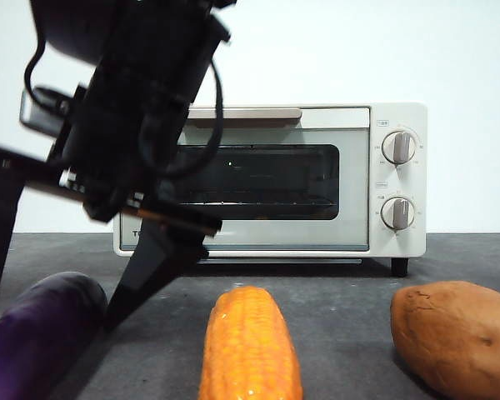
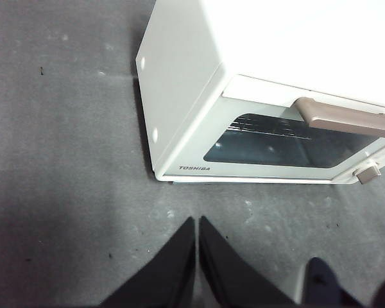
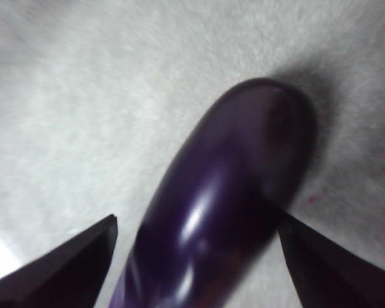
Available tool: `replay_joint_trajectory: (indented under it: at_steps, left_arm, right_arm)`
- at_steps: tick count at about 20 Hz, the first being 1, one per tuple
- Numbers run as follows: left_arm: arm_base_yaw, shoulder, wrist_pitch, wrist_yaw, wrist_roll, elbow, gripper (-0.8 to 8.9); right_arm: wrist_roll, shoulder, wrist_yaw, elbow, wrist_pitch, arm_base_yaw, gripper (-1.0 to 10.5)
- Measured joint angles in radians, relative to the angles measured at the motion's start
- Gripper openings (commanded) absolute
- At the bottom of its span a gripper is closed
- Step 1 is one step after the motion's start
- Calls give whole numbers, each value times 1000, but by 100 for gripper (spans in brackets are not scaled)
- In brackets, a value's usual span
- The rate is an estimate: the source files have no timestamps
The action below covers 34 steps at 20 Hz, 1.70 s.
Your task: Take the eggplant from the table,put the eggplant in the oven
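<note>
Eggplant (image 1: 37, 333) cut off at frame edge; stem end unseen

The glossy dark purple eggplant (image 3: 224, 205) lies on the pale, washed-out table (image 3: 83, 96), between the spread jaws of the right end effector (image 3: 196, 253). One jaw seems to touch it, though blur leaves that uncertain.

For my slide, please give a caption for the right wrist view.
Right gripper, jaws open, straddles the purple eggplant on the table.

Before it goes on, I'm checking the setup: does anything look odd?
One thing: the oven door is shut though the eggplant must go inside. The right hand, open, straddles the eggplant.
</note>
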Motion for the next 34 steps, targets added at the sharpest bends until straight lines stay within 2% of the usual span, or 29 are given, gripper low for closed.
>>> replay_joint_trajectory:
  at_steps: [4,6,9,12,15,18,21,24,25,30,34]
  left_arm:
    - [0,0,1,0,0,0,6]
    - [0,0,0,0,0,0,6]
    - [13,0,-1,0,4,2,6]
    - [19,0,-7,0,4,22,6]
    - [19,0,-5,0,9,44,6]
    - [18,3,2,3,11,62,6]
    - [-29,47,0,16,11,91,6]
    - [-106,114,0,16,12,159,6]
    - [-141,146,0,16,12,190,6]
    - [-310,350,-9,8,31,344,6]
    - [-409,547,-59,-31,78,546,6]
  right_arm:
    - [1,21,3,3,18,0,217]
    - [0,21,-2,6,13,3,189]
    - [-13,20,-29,79,-120,1,189]
    - [-111,-9,-10,193,-335,1,189]
    - [-238,-91,61,274,-503,1,189]
    - [-335,-196,188,283,-669,1,189]
    - [-373,-311,358,283,-769,1,189]
    - [-383,-430,565,283,-793,6,189]
    - [-386,-469,595,283,-793,7,189]
    - [-396,-642,605,283,-793,10,189]
    - [-379,-751,581,283,-793,10,189]
